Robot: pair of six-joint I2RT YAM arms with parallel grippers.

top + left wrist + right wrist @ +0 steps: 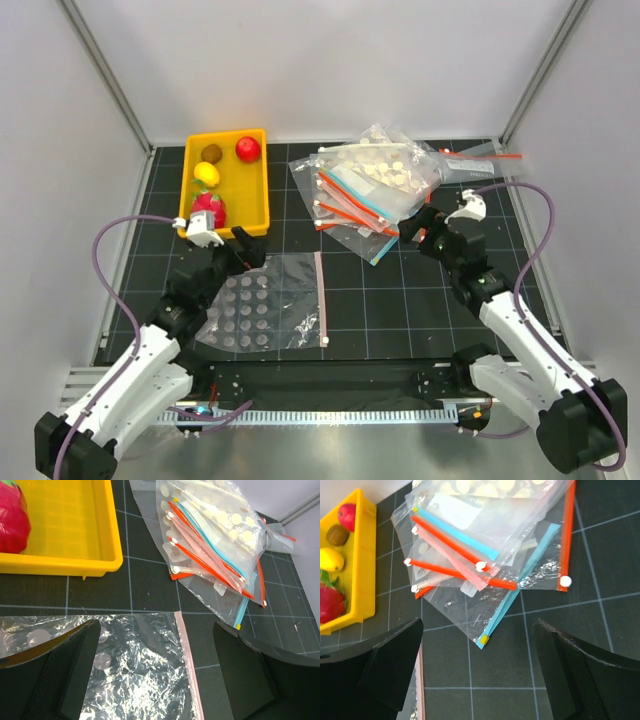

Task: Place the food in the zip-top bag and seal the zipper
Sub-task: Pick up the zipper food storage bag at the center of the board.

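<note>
1. Well, nothing is packed yet. All the food sits in the yellow tray (pixel 265 190) at the far left: the kiwi (pixel 211 152), the red ball (pixel 248 149), the lemon (pixel 206 174), and the pink-red fruit (pixel 209 208) nearest the arms.
2. The left gripper (pixel 228 243) hangs just in front of that tray, its fingers (pixel 65 675) spread wide with nothing between them. That's a sensible spot, since the fruit is on its side.
3. Below it a dotted bag (pixel 262 300) with a pale pink strip (pixel 320 295) lies flat on the table (pixel 400 300). It's not the bag wanted, so I'd call it a distraction rather than a target.
4. The zip-top bag (pixel 465 612) is over in the pile of bags (pixel 375 180), apparently under the others. Its light-blue zipper (pixel 496 619) pokes out toward the arms, with a small yellow slider (pixel 483 640) at the end.
5. The right gripper (pixel 480 675) hovers above that near edge of the pile, fingers (pixel 390 665) wide apart and empty. It is roughly lined up on the strip's exposed end, likely because that is the only free part to take hold of.
6. My read is that the step in hand is reaching for a bag in the pile. The risk is dragging its neighbours along, because thin film tends to cling and slide.
</note>
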